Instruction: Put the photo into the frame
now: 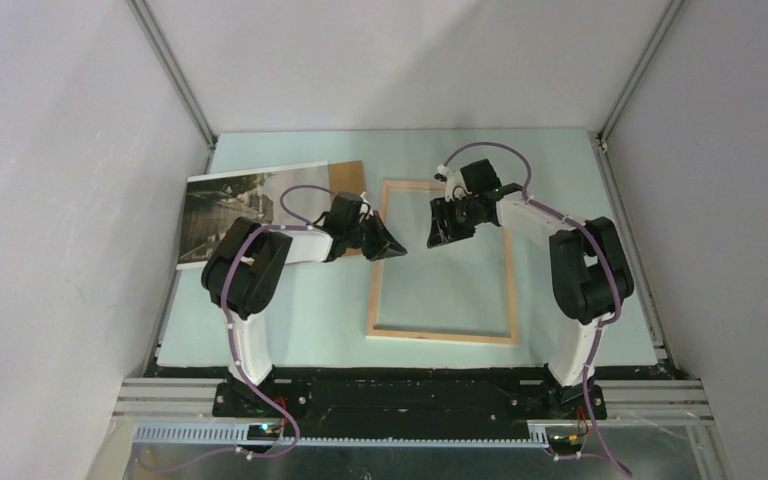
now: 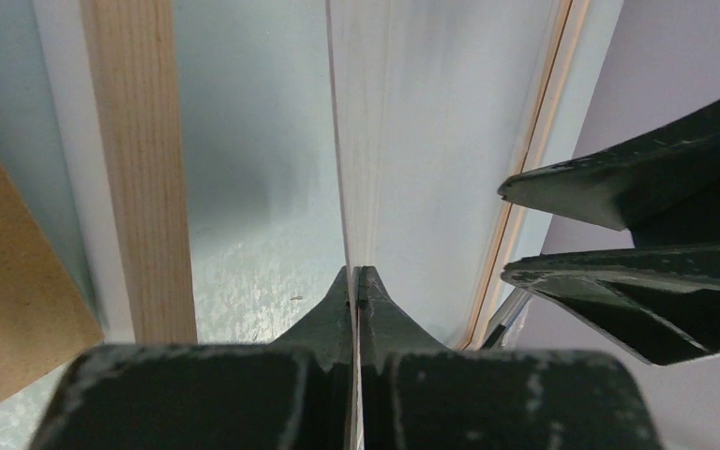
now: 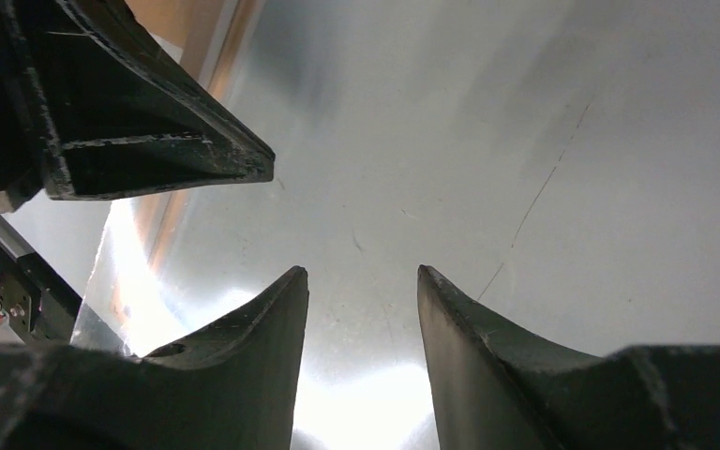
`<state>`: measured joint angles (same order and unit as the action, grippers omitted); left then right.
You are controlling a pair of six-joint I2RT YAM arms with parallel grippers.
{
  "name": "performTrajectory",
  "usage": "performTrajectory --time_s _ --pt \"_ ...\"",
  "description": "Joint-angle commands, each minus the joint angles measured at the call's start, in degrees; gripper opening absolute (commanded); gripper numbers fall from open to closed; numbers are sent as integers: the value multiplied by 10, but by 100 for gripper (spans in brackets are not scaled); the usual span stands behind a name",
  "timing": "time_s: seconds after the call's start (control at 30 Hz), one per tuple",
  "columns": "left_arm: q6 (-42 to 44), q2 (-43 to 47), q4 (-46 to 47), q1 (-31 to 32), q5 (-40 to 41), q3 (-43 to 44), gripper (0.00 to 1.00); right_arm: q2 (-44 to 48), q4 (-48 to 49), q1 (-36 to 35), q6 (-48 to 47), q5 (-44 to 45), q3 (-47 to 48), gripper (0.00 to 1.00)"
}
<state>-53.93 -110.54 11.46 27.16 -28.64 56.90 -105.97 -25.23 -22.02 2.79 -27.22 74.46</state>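
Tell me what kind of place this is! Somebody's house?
Probably a robot lab booth, not a house: plain grey walls and metal rails box in a pale table, a left arm and a right arm are bolted at its near edge, and a photo and frame lie there.

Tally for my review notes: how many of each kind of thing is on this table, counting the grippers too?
photo: 1
wooden frame: 1
brown backing board: 1
clear sheet: 1, pinched edge-on in the left gripper
grippers: 2, the other being the right gripper, open
Total: 6
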Motion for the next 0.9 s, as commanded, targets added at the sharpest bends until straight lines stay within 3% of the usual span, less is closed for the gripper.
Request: performTrajectory --time_s 0.0,0.3,0.57,0.87 --pt "28 11 -15 11 18 -6 0 -25 -1 0 -2 -26 23 51" --pt "31 13 -24 10 18 -3 5 -57 -1 4 1 -39 23 50" --pt "38 15 -37 10 20 1 19 -71 -6 18 10 -37 23 49" --pt "47 17 -59 10 21 12 28 -82 -13 38 12 -29 23 49"
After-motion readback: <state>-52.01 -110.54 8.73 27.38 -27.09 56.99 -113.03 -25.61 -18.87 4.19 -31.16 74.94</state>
